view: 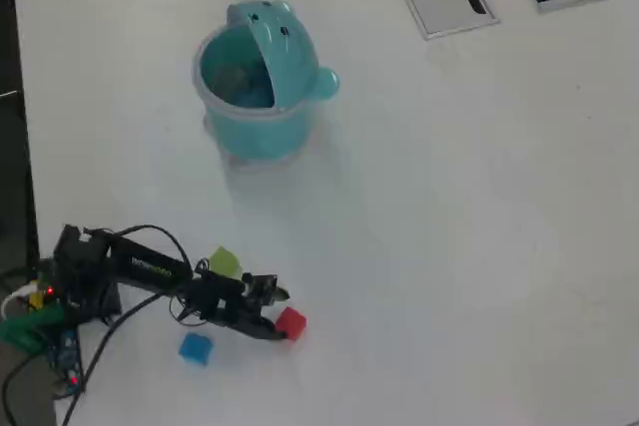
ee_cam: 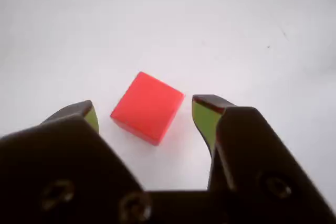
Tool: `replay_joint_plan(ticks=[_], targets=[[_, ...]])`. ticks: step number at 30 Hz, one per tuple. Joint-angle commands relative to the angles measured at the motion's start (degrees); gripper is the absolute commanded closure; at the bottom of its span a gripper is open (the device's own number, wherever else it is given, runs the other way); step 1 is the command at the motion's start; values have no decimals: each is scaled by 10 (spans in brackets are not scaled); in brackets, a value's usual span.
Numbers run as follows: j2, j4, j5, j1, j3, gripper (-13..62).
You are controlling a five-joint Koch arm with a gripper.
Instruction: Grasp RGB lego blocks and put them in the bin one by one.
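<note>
Pincer [ee_cam: 144, 109] wide, jaws straddling red block [ee_cam: 147, 107] in the wrist view, one green-padded tip either side, neither touching it; gaps show on both flanks. Block sits flat on the white bench [ee_cam: 168, 19], turned at an angle to the jaws, so corners point roughly toward the pads rather than flat faces. Overhead view: arm at near left, pincer [view: 272, 312] reaching right with the red block [view: 291, 323] at its tip. Green block [view: 225, 263] just behind the arm, blue block [view: 196, 347] near side, both apart from the red. Bin [view: 262, 77] well apart, far side, left of centre, flap raised; contents unclear.

Handling guess: small rigid plastic cube, light, smooth faces, likely a bit slippery. A corner-on squeeze may spin or pop it out. Better to rotate the wrist so pads meet two opposite flat faces, low on the block, then close. Nothing fragile here.
</note>
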Motion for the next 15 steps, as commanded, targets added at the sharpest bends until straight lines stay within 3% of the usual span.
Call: replay_joint_plan(ticks=[1, 15], targets=[[0, -3, -9, 4, -50, 164], [-47, 4, -5, 9, -66, 167]])
